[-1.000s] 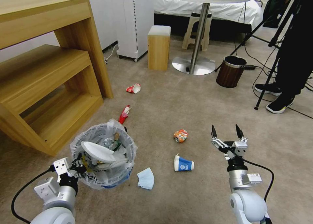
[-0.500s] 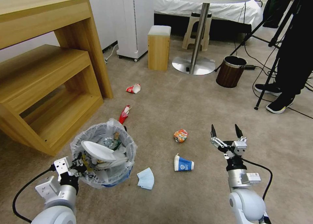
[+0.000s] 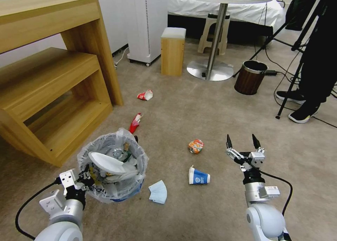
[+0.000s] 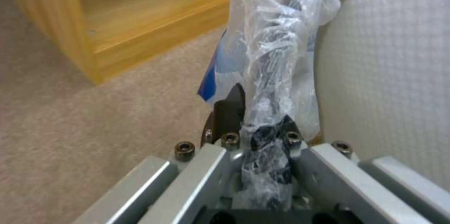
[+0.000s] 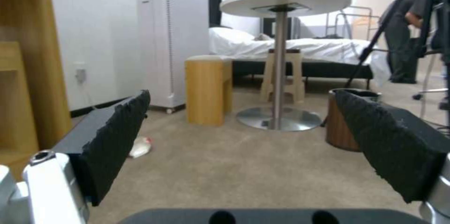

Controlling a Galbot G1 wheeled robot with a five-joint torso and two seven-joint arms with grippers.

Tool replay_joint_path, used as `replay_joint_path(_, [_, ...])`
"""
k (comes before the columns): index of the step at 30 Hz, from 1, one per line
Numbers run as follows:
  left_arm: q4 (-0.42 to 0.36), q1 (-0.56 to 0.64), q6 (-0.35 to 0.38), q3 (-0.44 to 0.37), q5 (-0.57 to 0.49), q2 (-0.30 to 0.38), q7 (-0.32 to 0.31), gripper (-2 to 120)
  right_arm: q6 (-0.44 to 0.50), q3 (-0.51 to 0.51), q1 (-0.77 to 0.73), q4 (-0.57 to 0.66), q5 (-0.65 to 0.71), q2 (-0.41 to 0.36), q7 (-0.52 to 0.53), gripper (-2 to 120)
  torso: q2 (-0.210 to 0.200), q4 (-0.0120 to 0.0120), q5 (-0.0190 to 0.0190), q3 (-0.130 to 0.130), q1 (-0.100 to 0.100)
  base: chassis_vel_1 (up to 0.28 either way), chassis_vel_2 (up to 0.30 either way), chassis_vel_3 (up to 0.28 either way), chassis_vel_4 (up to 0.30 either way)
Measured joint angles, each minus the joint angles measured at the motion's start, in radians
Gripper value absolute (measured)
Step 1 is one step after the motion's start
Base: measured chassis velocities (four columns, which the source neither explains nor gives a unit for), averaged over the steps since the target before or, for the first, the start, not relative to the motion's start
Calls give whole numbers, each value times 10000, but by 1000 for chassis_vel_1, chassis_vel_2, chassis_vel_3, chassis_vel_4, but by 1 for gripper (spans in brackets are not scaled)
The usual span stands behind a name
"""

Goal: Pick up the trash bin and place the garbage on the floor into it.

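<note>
Two grippers are out front. Left gripper (image 3: 85, 176) is clamped on the bag-lined rim of the trash bin (image 3: 112, 169) (crinkled plastic pinched between its fingers (image 4: 230, 111)), beside the wooden shelf unit (image 3: 52, 86). White slippers (image 3: 105, 162) lie inside the bin. Right gripper (image 3: 240, 142) hangs with jaws spread wide, holding nothing. On the floor (image 3: 196, 111) between the arms lie a blue face mask (image 3: 158, 192), blue-white paper cup (image 3: 198, 176) and orange wrapper (image 3: 195, 146); farther off, a red wrapper (image 3: 134, 122) and red-white paper cup (image 3: 145, 94).
</note>
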Motion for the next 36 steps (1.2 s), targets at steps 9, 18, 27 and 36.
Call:
replay_joint_path(9, [-84, 106, 0, -1, 73, -19, -5, 1, -337, -137, -91, 190, -76, -97, 351, 100, 0, 1, 0, 0, 0, 77, 79, 74, 75])
replay_joint_path(18, [-124, 145, -45, -7, 191, -30, 51, 1, -479, -464, -208, 154, -205, -276, 557, 100, 0, 4, -1, 0, 0, 64, 66, 72, 57])
replay_joint_path(27, [-71, 148, -174, 22, 393, -28, 97, 1, -1960, -1685, -699, 505, 802, -1638, 1309, 100, 0, 0, 1, 0, 0, 0, 0, 0, 0])
replay_joint_path(36, [-173, 264, -169, 55, 516, -81, 51, 1, -5414, -3217, -530, 987, 3147, -3020, 2882, 100, 0, 0, -1, 0, 0, 0, 0, 0, 0])
